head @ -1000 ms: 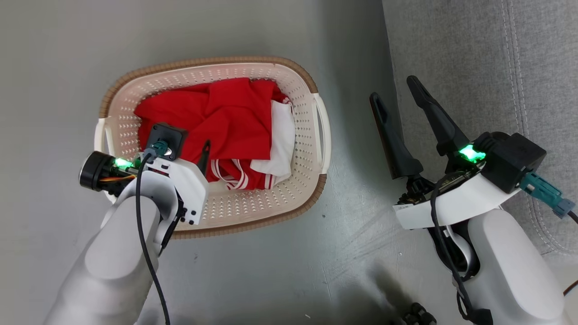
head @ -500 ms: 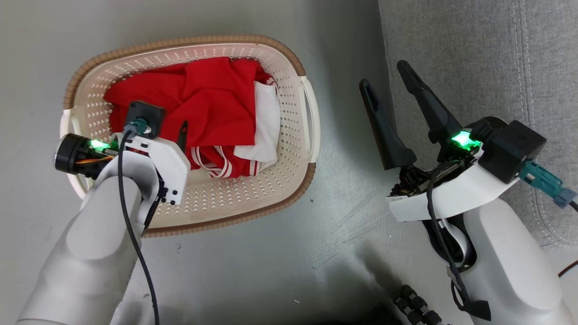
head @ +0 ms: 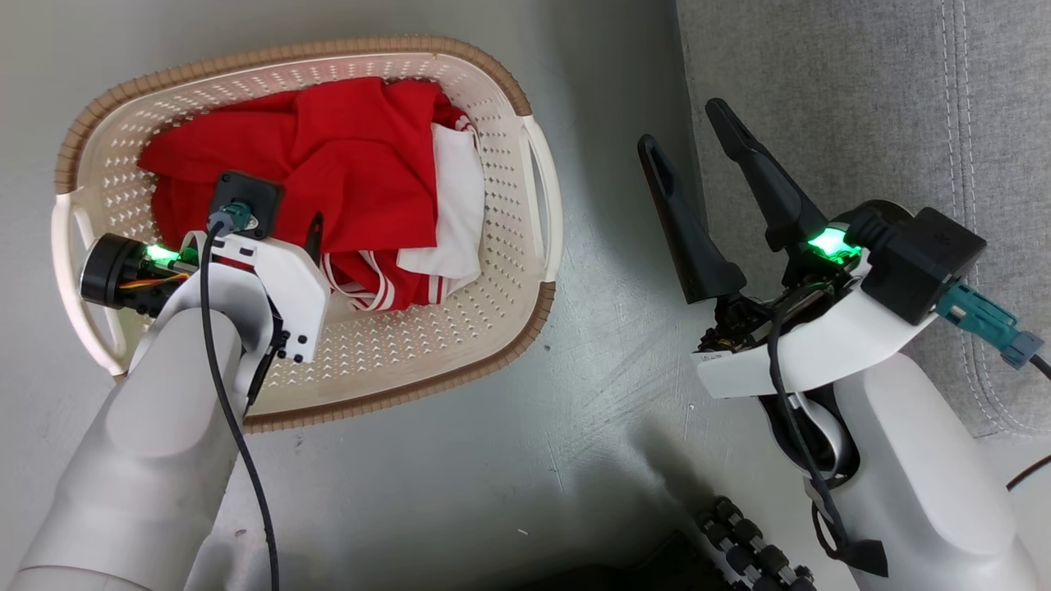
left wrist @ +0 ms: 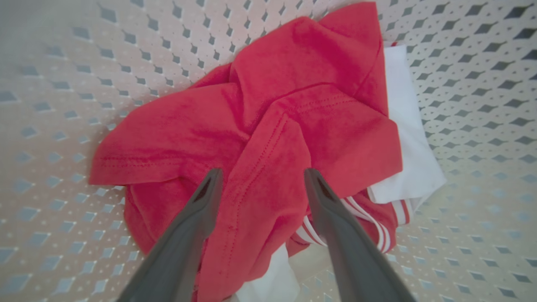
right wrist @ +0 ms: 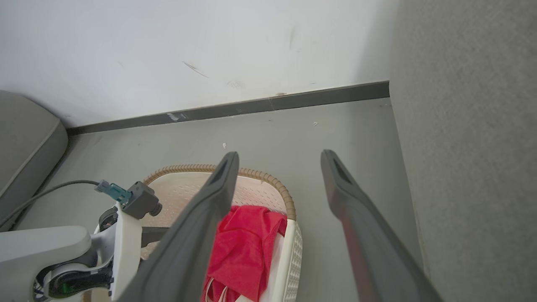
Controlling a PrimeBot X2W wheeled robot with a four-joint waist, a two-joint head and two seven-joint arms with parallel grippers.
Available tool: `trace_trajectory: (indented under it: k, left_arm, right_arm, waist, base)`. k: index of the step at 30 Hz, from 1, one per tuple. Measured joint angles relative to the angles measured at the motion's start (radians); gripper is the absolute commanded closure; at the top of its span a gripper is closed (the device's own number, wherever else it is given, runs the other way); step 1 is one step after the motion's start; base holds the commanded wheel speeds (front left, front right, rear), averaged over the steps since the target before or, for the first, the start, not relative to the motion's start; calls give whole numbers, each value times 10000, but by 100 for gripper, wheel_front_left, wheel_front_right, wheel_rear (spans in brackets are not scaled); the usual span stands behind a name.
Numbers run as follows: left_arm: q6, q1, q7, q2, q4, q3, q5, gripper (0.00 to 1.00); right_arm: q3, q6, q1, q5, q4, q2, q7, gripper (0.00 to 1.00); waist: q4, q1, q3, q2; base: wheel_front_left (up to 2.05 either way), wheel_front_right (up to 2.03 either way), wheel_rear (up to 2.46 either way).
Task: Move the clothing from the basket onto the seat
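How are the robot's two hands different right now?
The left gripper is over the basket, above the red clothes; the right gripper is beside the sofa, over the floor. The left gripper points down; the right gripper points ahead toward the wall. Both are open, holding nothing.

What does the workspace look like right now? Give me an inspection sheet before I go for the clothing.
Surface: grey floor, scuffed, with small specks.
Job's things: clothing, red with white panels, bunched inside the basket; the grey seat stands to the basket's right.
Clutter: dark ribbed object at the head view's bottom edge; cannot tell what it is.
Grippers: left gripper open, fingers either side of a red fold, contact unclear; right gripper open, holding nothing, by the seat's edge.
Cables: black cable along the left forearm; teal plug at the right wrist.
Surroundings: white wall, dark skirting, second grey cushion.
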Motion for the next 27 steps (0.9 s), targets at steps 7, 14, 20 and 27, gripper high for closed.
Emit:
trace_trajectory:
  k: [7, 14, 20, 27]
  left_arm:
    - [-13, -244, -15, -12, 186, -63, 67, 0]
    - [-19, -276, -15, -46, 445, -82, 71, 0]
    - [-104, -457, -15, -56, 591, -94, 71, 0]
    - [-138, -517, -15, -105, 800, -90, 65, 0]
  right_arm:
    - [59, 0, -71, 117, 10, 0, 0, 0]
    - [48, 0, -163, 186, 12, 0, 0, 0]
    - [84, 0, -162, 209, 19, 0, 0, 0]
    - [96, 0, -162, 270, 19, 0, 0, 0]
  waist:
    - [-156, 0, 125, 0]
    - [-275, 0, 203, 1]
    - [-360, 0, 272, 0]
    - [-455, 0, 327, 0]
  base:
    - [0, 0, 0]
    - [0, 0, 0]
    - [0, 0, 0]
    - [0, 0, 0]
